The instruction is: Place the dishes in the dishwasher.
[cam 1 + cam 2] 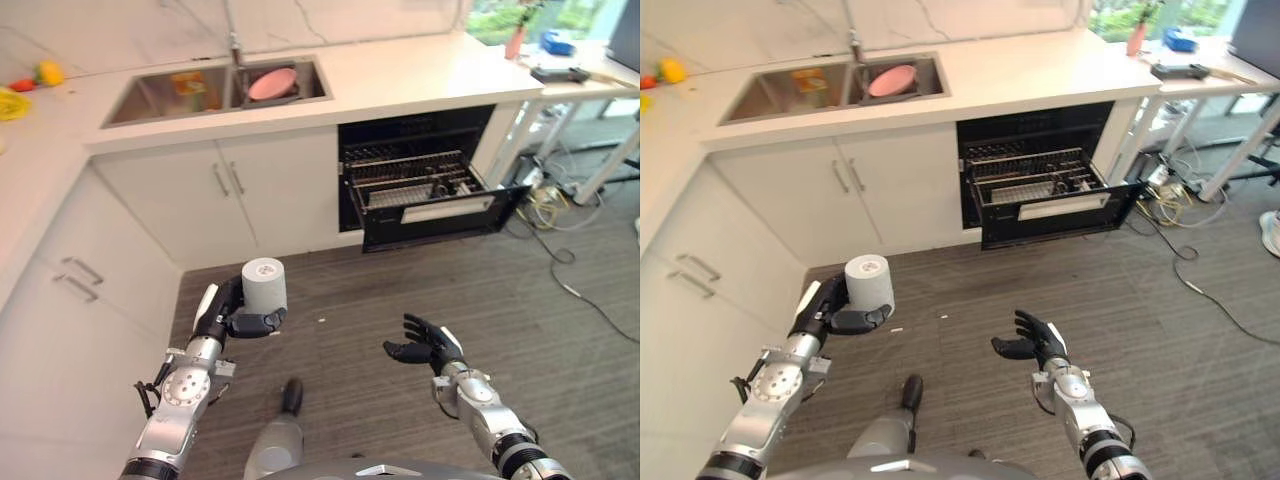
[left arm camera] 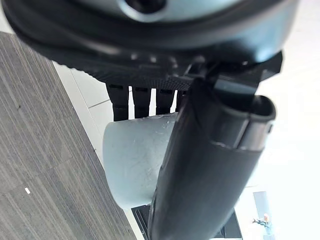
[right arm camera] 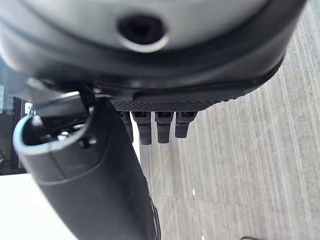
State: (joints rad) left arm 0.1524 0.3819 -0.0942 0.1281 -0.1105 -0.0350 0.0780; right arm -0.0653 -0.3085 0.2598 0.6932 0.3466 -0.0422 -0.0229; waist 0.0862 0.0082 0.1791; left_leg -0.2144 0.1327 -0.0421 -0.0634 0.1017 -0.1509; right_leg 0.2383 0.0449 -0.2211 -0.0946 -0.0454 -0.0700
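The left hand [image 1: 232, 318] holds a pale grey cup [image 1: 265, 284] upside down, with fingers and thumb curled round its wall; the left wrist view confirms the cup [image 2: 135, 165] pressed between the fingers [image 2: 141, 102] and the thumb. Landmark: the dishwasher [image 1: 425, 180], set under the white counter [image 1: 420, 75] with its door down and its wire rack [image 1: 410, 178] pulled out. The cup is well in front of the dishwasher and off toward the white cabinets [image 1: 235, 190], above the grey floor [image 1: 400, 290]. The right hand [image 1: 425, 345] hangs empty in front of the dishwasher, fingers loosely spread and slightly bent. Beyond the dishwasher, on the cabinet side, the sink [image 1: 215, 88] contains a pink dish [image 1: 272, 83], probably a plate, and a yellowish item that cannot be identified.
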